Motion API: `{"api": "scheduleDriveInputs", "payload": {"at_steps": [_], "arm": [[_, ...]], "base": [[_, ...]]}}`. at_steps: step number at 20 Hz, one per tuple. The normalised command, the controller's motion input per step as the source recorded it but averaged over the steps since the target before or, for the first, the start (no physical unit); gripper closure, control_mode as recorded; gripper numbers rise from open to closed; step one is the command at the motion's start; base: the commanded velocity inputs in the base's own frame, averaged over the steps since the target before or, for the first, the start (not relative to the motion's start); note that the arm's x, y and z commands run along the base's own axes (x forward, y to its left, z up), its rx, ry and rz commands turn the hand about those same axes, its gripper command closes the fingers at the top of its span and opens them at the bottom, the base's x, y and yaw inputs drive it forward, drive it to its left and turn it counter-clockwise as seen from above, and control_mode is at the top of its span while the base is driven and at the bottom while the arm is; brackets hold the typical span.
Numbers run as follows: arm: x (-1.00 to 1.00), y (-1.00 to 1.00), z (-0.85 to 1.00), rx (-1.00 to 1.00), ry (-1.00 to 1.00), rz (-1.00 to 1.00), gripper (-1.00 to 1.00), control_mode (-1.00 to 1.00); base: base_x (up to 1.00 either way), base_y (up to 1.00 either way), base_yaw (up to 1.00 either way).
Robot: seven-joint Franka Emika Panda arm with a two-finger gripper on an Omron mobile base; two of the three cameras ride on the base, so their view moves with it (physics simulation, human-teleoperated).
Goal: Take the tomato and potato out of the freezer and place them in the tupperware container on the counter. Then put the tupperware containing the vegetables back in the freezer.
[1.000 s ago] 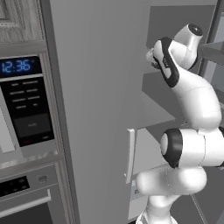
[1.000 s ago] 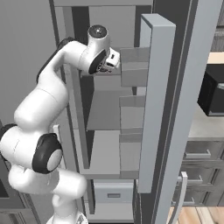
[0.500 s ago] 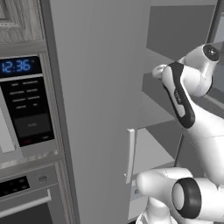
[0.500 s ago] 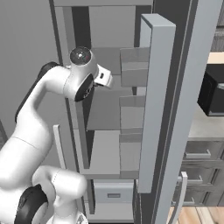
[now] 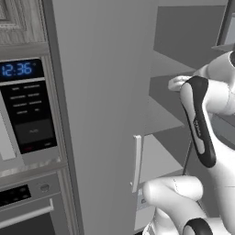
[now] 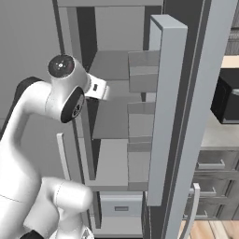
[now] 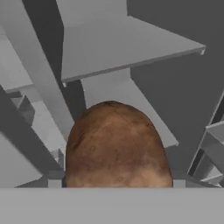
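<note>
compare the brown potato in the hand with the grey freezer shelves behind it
The brown mottled potato is rounded and rough-textured; the flat grey freezer shelves are plain, smooth and straight-edged. The potato sits close between the hand's fingers, while the shelves lie farther back, bare. Nothing plain in common.

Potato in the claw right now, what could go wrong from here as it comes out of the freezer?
The potato is round and bulges past the claw, so it may slip and drop onto the grey shelves below. The arm is bent close to the freezer edge and the open door with its racks, so a wide swing could clip them.
</note>
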Motion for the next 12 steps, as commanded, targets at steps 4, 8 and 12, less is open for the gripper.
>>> {"api": "scheduleDriveInputs", "payload": {"at_steps": [4, 8, 12], "arm": [[-0.44, 0.41, 0.02, -0.15, 0.16, 0.0, 1.0, -1.0], [-0.49, 0.35, 0.0, -0.12, 0.07, 0.0, 1.0, -1.0], [-0.3, 0.2, 0.03, -0.07, 0.01, 0.01, 1.0, -1.0]], "base": [[0.0, 0.0, 0.0], [0.0, 0.0, 0.0], [0.0, 0.0, 0.0]]}}
